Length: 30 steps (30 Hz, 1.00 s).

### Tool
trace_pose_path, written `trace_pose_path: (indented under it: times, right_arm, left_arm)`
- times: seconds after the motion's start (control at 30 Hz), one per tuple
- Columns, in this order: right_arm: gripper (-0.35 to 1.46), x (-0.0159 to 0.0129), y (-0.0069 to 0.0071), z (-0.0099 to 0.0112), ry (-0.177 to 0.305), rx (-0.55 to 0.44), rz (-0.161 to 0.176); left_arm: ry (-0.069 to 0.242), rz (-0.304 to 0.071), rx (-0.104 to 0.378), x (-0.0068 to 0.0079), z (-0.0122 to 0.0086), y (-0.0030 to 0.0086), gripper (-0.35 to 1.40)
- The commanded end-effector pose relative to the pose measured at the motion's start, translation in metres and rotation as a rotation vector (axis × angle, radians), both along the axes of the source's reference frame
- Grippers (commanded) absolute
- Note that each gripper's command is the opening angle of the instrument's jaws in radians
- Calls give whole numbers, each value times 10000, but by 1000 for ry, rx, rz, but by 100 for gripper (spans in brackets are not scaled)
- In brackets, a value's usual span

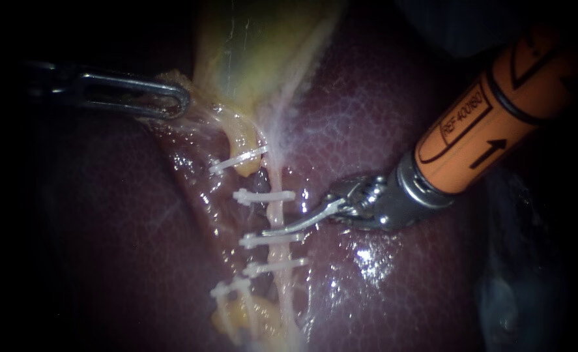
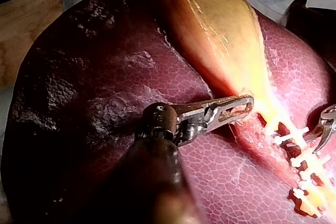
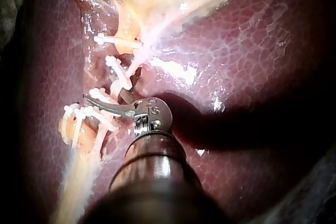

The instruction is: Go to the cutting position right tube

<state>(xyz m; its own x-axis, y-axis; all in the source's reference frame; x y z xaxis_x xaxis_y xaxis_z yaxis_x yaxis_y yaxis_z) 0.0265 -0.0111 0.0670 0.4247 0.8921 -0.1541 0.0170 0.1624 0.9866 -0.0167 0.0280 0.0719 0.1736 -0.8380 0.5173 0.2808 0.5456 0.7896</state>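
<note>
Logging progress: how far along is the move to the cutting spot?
Done: clips sit across the right tube, and the left instrument holds the gallbladder. In hand: the right instrument has its tip at that tube, between two clips. Left: perhaps only settling; no cut shows.

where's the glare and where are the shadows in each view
Endoscope view: light pools mid-frame, wet glints on the liver, the left instrument sits in gloom. Left wrist view: even light, a sheen along the gallbladder. Right wrist view: the right instrument throws a dark shadow on the liver beside it.
</note>
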Motion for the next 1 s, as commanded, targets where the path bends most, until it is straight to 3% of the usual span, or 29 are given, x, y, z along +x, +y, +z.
trace_pose_path:
  times: [0.03,0.2,0.37,0.47,0.6,0.83,1.0]
  right_arm:
    - [115,4,0,1,13,-2,9]
    - [120,16,1,5,66,-25,40]
    - [117,28,0,13,191,-124,99]
    - [123,33,-1,14,263,-205,126]
    - [125,35,-4,5,318,-258,152]
    - [118,38,-4,-26,387,-290,184]
    - [113,38,4,-42,431,-279,163]
  left_arm:
    - [0,0,0,0,0,0,-35]
    - [0,0,0,0,0,0,-35]
    - [0,0,0,0,0,0,-35]
    - [0,0,0,0,0,0,-35]
    - [0,0,0,0,0,0,-35]
    - [0,0,0,0,0,0,-35]
    - [0,0,0,0,0,0,-35]
